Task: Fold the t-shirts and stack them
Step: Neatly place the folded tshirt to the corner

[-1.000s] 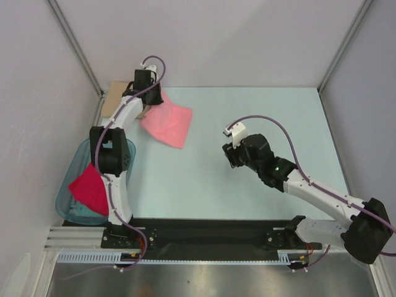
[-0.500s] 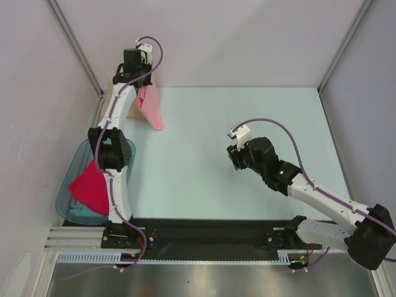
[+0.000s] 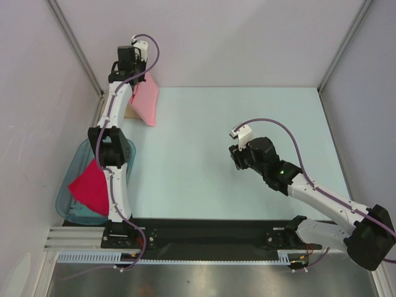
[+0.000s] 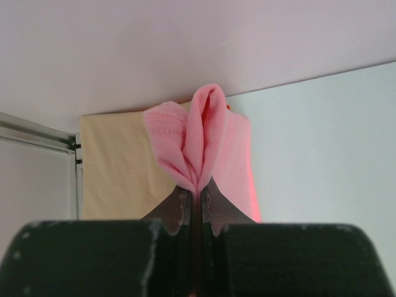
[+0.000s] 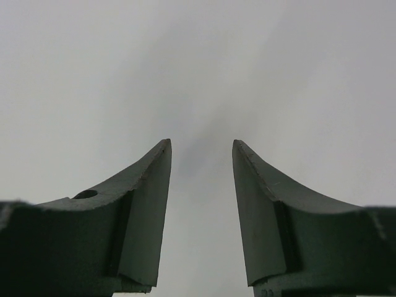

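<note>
While the bench (image 3: 247, 124) fills the frame, a teal tub (image 3: 65, 195) at lower left holds a crimson t-shirt (image 3: 90, 189). At upper left, the left pincer (image 4: 195, 195) is clamped on the salmon-pink t-shirt (image 4: 207, 133), lifted above a tan t-shirt (image 4: 114, 167). At centre-right, the right pincer (image 5: 201, 148) is half open and empty.

You're looking at a pale blue-green bench (image 3: 198, 117) boxed in by plain whitish walls (image 3: 235, 37). Metal posts (image 3: 346, 44) rise from its far corners, and the light is soft and even.
</note>
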Robot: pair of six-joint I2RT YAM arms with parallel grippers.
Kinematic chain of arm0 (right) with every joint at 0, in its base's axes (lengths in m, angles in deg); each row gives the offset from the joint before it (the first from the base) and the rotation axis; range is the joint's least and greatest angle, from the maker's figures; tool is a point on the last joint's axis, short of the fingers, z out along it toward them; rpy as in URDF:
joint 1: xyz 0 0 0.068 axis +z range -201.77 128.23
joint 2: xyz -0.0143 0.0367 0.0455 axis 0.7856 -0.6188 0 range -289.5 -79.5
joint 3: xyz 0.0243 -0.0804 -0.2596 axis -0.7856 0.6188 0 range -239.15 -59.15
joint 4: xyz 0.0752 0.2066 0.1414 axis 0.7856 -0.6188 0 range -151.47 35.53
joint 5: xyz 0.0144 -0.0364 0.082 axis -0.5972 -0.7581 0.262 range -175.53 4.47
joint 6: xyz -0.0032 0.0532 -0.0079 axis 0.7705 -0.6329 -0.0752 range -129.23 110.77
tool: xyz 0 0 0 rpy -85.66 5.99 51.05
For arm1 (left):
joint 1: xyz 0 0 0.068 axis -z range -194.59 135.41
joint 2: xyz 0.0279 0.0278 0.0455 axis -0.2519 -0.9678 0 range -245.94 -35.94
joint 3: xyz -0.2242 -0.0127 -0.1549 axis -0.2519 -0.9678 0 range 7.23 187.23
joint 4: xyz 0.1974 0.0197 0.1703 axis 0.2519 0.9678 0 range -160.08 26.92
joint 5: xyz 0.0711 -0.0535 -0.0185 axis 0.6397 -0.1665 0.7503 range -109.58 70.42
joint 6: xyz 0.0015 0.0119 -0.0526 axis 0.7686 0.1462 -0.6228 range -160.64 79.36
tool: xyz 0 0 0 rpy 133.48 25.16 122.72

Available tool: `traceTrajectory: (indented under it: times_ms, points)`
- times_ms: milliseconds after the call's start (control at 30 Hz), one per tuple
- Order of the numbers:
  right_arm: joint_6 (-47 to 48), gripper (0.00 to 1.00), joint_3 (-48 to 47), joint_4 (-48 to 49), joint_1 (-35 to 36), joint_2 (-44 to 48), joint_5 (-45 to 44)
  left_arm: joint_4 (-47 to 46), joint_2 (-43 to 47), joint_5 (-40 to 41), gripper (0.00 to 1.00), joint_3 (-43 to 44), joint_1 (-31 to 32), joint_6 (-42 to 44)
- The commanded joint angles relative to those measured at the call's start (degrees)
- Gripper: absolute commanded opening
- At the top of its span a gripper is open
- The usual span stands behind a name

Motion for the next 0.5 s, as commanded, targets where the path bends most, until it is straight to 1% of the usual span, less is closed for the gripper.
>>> traceTrajectory:
  times_ms: [0,167,200,267,467]
  points:
    - [-0.64,0.48,0.07,1.49,-0.34,0.61,0.19,-4.87,0.1,-0.18,0.0,4.79,-1.49,1.97]
    - [-0.9,0.48,0.07,1.58,-0.34,-0.18,0.54,-7.69,0.28,-0.79,0.0,4.88,-2.46,1.45]
    - [-0.9,0.48,0.07,1.4,-0.34,-0.19,0.54,-8.04,0.19,-2.27,0.0,5.05,-4.02,1.27]
    - [-0.99,0.48,-0.11,1.4,-0.34,-0.45,0.28,-8.48,-0.16,-2.81,0.0,5.06,-4.74,0.57]
    - [-0.99,0.47,-0.19,1.67,-0.35,-0.98,-0.07,-11.9,-2.0,-5.98,0.0,4.97,-5.45,-0.66]
